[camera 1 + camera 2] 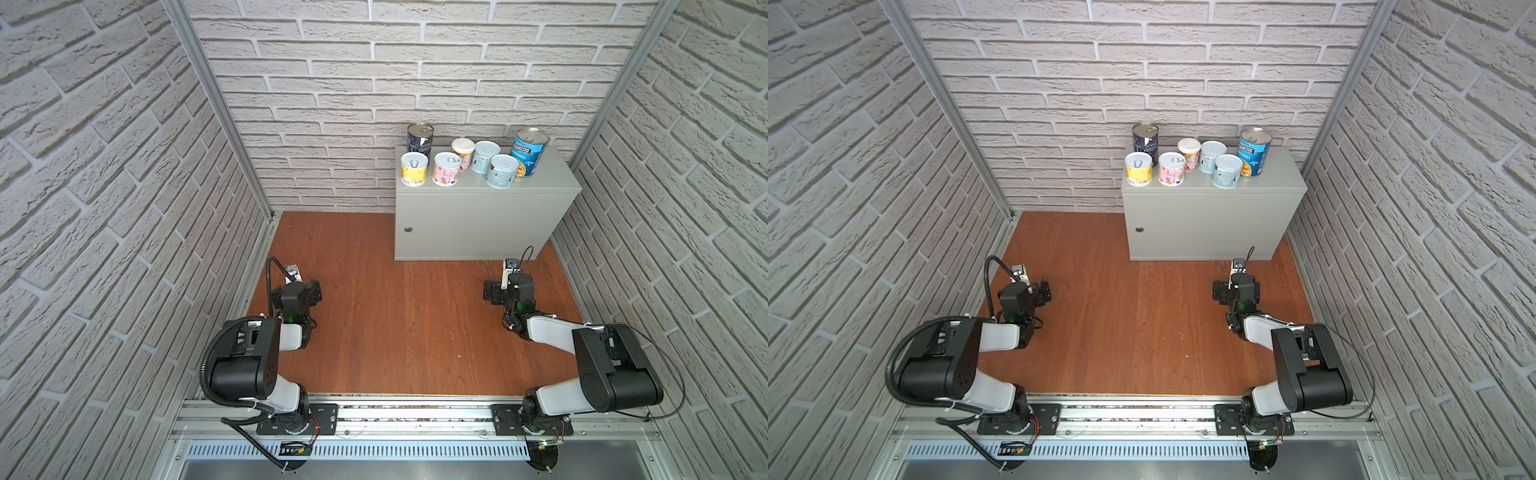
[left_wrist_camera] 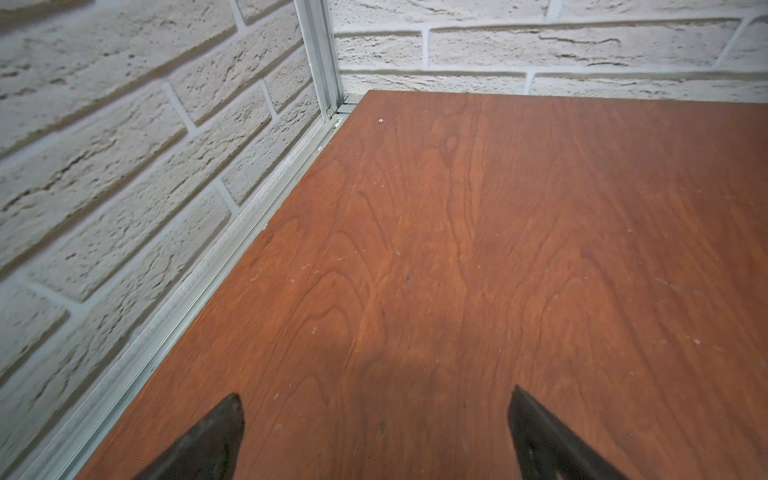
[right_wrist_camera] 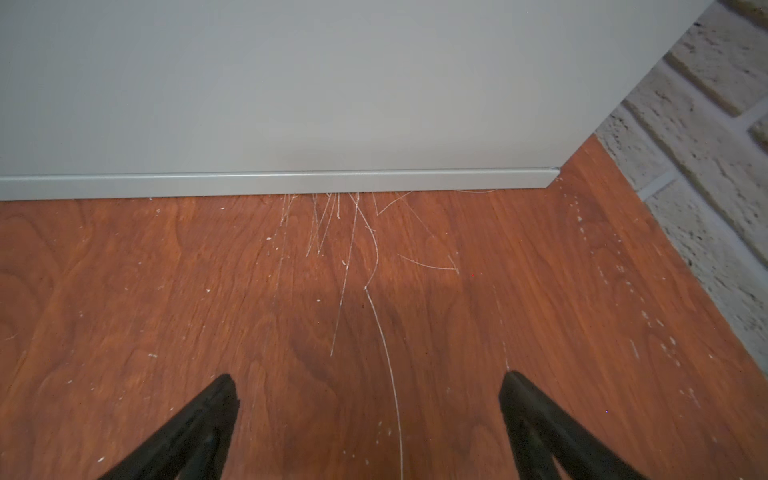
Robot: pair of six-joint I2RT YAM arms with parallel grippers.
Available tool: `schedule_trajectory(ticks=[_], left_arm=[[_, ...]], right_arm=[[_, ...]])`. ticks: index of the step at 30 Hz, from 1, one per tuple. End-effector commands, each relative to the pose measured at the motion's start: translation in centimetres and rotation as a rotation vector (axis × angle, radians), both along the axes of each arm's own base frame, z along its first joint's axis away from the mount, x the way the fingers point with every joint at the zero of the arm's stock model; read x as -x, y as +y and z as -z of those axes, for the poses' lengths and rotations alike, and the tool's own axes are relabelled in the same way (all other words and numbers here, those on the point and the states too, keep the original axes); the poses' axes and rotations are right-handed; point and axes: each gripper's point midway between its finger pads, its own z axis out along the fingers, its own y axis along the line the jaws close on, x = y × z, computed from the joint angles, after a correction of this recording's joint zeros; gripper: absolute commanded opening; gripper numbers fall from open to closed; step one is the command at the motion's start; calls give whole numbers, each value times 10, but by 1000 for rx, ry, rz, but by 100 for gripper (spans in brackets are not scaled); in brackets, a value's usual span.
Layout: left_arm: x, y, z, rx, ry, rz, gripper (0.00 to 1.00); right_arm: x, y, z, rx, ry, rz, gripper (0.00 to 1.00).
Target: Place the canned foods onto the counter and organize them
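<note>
**All seven cans upright on the bench; both arms low and empty**

Seven cans stand on the flat top of the grey bench (image 1: 552,176), their long axes vertical and none lying down. The dark navy can (image 1: 419,139) occupies the rear left corner. The yellow can (image 1: 414,169) and pink can (image 1: 446,168) stand along the front edge. The peach can (image 1: 462,153) and rear teal can (image 1: 485,156) sit behind them. The front teal can (image 1: 503,171) stands just beside the tall Progresso can (image 1: 530,151). The right end of the top is bare, and no can shows on the wooden floor (image 1: 395,324).

From either arm the cans lie ahead and well above. The right gripper (image 3: 368,380) hovers low over the floor, facing the bench's front wall near its right corner. Its fingers (image 3: 208,419) are spread wide with nothing between them. The left gripper (image 2: 376,395) faces the far left corner of the floor, well apart from the bench, and its fingers (image 2: 216,432) are likewise spread and empty. The right arm is plainly the nearer. By appearance the placing is complete. Any tidying of the group would call for a lift to the bench top, most readily by the right arm.
</note>
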Motion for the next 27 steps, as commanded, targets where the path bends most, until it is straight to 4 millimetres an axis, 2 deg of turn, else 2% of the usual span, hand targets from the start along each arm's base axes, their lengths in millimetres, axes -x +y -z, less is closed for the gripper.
schedule_trajectory(ticks=[1,6,8,27], left_arm=[[-15,-4,-12,-5,-63,48,98],[-15,-3,-11,-4,-71,45,98],[-15,-4,-10,-2,-66,45,98],[-15,-4,-11,-2,-69,46,98]], right_arm=[[-12,9,-29,-17,-133,-50,99],[-8,31,-22,-25,-203,-186,99],[-7,30,-22,-24,-244,-181,99],[-6,29,-22,-30,-200,-176,99]])
